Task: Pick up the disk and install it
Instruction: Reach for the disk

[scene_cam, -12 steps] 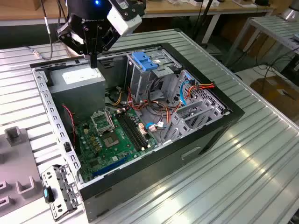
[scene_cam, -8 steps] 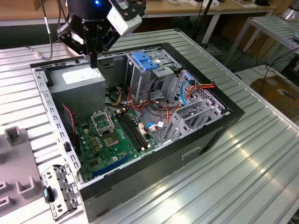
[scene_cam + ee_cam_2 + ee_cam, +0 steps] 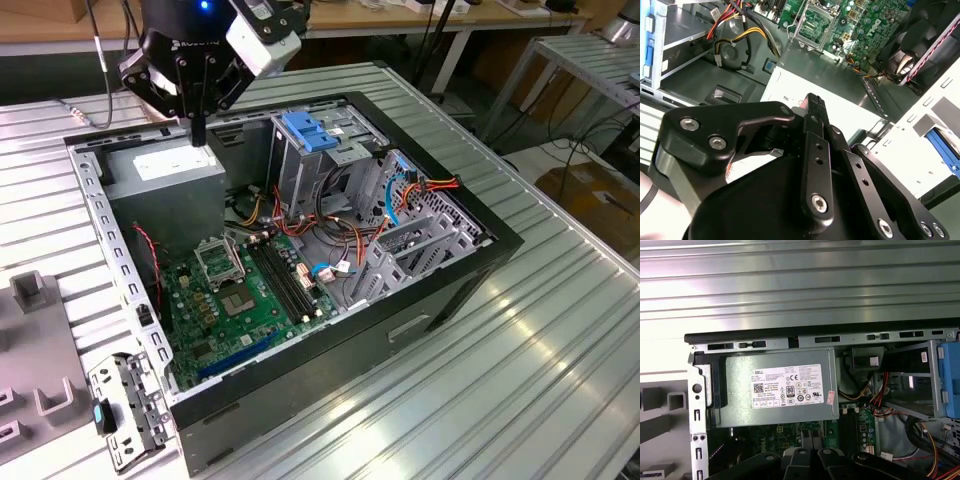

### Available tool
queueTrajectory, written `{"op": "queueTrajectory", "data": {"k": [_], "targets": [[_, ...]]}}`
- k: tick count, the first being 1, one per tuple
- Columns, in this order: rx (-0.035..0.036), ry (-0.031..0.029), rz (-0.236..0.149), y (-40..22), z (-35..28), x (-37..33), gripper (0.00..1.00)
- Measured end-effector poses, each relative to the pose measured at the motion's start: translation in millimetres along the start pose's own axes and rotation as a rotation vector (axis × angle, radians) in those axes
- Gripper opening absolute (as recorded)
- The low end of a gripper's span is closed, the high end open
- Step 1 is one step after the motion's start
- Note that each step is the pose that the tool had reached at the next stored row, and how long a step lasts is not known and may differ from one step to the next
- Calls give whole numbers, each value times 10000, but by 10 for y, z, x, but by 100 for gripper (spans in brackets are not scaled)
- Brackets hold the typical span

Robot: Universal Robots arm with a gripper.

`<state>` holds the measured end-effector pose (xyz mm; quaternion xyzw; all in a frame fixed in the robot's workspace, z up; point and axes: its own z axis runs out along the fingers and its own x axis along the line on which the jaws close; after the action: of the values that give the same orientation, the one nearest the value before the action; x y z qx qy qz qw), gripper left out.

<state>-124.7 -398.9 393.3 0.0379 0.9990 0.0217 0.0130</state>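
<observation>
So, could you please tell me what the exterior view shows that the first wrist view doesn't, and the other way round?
The exterior view adds the CPU socket and the workbenches behind. The first wrist view adds a pink sticker on the power supply. Both show that supply, the blue tab and the pincer over the supply.

We hold our gripper (image 3: 198, 138) pointing straight down, the wrist (image 3: 182, 18) directly above it. Its fingers (image 3: 816, 107) lie pressed together, pad to pad.
</observation>
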Motion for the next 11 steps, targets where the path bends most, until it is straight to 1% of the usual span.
{"op": "queueTrajectory", "data": {"k": [11], "targets": [[0, 0, 0, -5, -2, 67, 11]]}}
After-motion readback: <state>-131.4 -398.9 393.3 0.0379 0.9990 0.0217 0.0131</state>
